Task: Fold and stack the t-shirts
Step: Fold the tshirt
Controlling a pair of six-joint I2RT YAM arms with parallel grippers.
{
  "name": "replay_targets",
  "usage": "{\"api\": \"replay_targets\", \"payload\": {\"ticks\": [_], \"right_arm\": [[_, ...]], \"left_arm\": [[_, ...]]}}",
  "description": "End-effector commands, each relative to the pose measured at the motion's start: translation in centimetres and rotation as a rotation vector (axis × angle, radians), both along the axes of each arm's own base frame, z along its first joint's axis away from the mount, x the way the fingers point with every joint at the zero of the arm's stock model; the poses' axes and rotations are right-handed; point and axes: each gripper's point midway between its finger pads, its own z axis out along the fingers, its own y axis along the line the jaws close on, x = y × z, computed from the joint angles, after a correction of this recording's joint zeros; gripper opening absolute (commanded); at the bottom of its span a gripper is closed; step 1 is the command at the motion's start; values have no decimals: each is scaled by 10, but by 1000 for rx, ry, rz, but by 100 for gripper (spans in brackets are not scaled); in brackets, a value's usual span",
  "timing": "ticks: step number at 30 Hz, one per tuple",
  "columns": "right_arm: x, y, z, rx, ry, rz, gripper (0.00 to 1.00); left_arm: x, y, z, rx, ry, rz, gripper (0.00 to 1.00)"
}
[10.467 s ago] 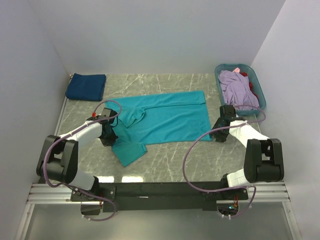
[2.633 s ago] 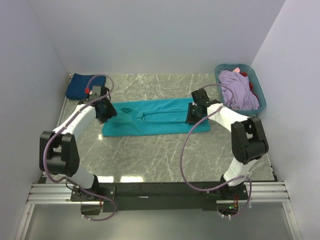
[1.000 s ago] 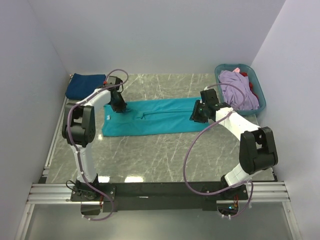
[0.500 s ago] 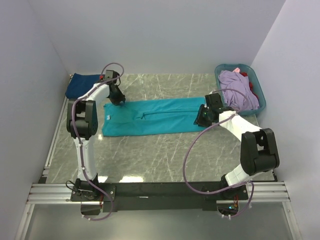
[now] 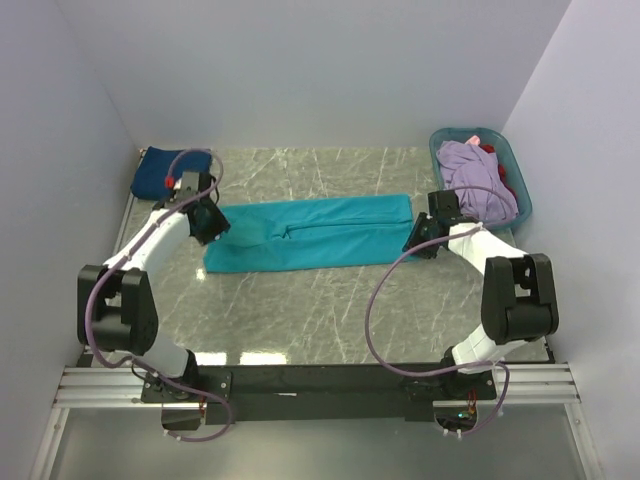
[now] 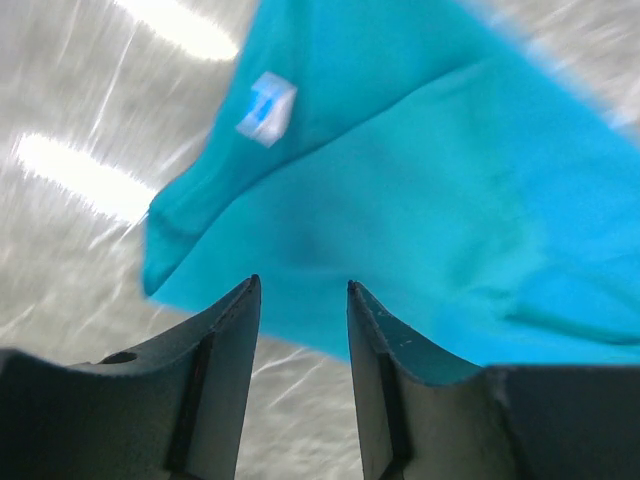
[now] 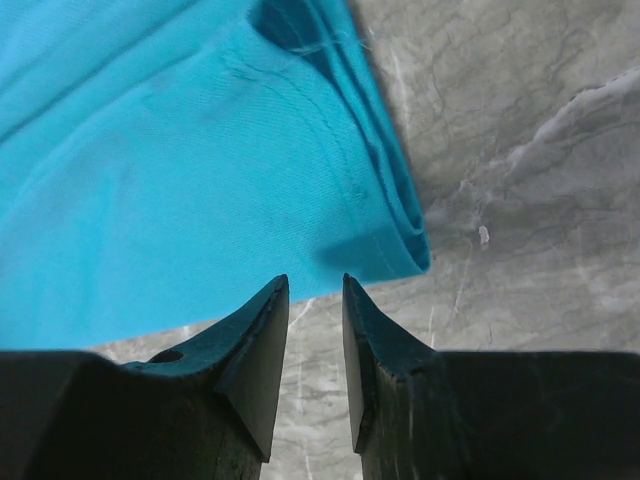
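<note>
On the tabletop (image 5: 330, 310) the teal t-shirt (image 5: 310, 232) lies as a long folded band. A lavender t-shirt (image 5: 475, 185) fills the basket (image 5: 478, 132) far right; a navy t-shirt (image 5: 152, 175) sits far left. Left jaws partly open, right jaws narrowly parted, both empty at the band's ends.

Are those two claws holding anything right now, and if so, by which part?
Nothing is held. The left gripper and right gripper are both empty, jaws apart, at opposite ends of the teal t-shirt.
</note>
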Motion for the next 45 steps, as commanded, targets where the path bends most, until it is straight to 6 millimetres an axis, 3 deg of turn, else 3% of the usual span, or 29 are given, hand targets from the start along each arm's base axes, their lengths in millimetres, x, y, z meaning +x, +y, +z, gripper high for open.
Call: {"api": "replay_targets", "payload": {"ticks": [1, 4, 13, 15, 19, 22, 27, 30, 36, 39, 42, 43, 45], "right_arm": [[13, -2, -1, -10, -18, -11, 35], [13, 2, 0, -31, -19, 7, 34], [15, 12, 13, -211, -40, 83, 35], [17, 12, 13, -243, -39, 92, 35], [17, 14, 4, -265, 7, 108, 35], [13, 8, -5, -305, 51, 101, 35], [1, 10, -21, -313, 116, 130, 34], [-11, 10, -29, -336, 173, 151, 35], [-50, 18, -40, -355, 291, 238, 34], [-78, 24, -48, -340, 372, 302, 35], [-108, 31, -55, -300, 448, 366, 35], [-115, 35, -53, -291, 451, 389, 35], [-130, 41, -54, -280, 473, 433, 35]], "left_arm": [[-22, 6, -32, 17, 67, 27, 45], [-36, 8, -56, 27, 132, 29, 42], [-52, 17, -88, 46, 240, 58, 37], [-54, 17, -84, 45, 235, 62, 36], [-44, 22, -53, 64, 145, 77, 40], [-38, 21, -43, 80, 135, 66, 42], [-33, 10, -60, 65, 172, 43, 41], [-33, 7, -81, 57, 227, 34, 40], [-32, 21, -117, 138, 367, 22, 39], [-8, 17, -113, 126, 361, -3, 38], [3, 18, -118, 148, 395, -24, 39], [22, 17, -108, 153, 359, -27, 40], [37, 18, -104, 172, 352, -42, 41]]}}
